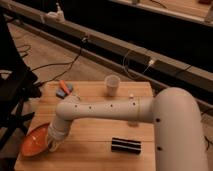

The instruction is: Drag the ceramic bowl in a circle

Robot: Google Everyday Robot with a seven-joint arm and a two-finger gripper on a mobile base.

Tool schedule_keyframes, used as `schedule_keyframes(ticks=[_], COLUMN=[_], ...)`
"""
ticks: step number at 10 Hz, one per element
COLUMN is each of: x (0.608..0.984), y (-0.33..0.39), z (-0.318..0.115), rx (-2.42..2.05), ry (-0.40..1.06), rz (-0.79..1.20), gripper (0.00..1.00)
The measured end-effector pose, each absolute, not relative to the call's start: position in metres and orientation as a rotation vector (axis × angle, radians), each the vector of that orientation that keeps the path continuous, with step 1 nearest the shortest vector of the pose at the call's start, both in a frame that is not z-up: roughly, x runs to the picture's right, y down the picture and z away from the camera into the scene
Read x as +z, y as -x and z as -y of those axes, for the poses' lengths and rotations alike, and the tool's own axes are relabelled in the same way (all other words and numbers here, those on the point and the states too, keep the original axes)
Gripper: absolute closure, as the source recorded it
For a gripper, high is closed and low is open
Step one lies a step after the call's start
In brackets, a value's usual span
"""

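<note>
The ceramic bowl [36,141] is a wide, shallow orange-red dish. It is held tilted above the front left edge of the wooden table [100,135], partly over the edge. My white arm reaches across the table from the right. My gripper [54,145] is at the bowl's right rim, pointing down, and touches it. The fingers show below the arm's wrist.
A translucent plastic cup [112,85] stands at the back middle of the table. A blue and orange object [64,89] lies at the back left. A black rectangular object [125,145] lies at the front right. Cables run on the floor behind.
</note>
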State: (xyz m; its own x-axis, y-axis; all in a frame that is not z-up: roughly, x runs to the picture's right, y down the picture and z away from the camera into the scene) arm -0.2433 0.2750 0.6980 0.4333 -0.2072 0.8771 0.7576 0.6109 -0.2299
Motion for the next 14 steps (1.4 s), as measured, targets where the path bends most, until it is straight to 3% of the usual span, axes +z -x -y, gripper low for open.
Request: schedule_keyframes(ticks=[4,7,10,14], x=[0.713,0.749,0.778,0.767], y=[0.188,0.165,0.191,0.246], z=[-0.253,-0.218,-0.197,-0.209], rx=[-0.565,-0.560,-0.616,-0.741], ry=[0.687,0.691,0.695,0.702], rz=[0.861,0.831,0.863,0.961], gripper=[1.00,1.00,1.00,1.00])
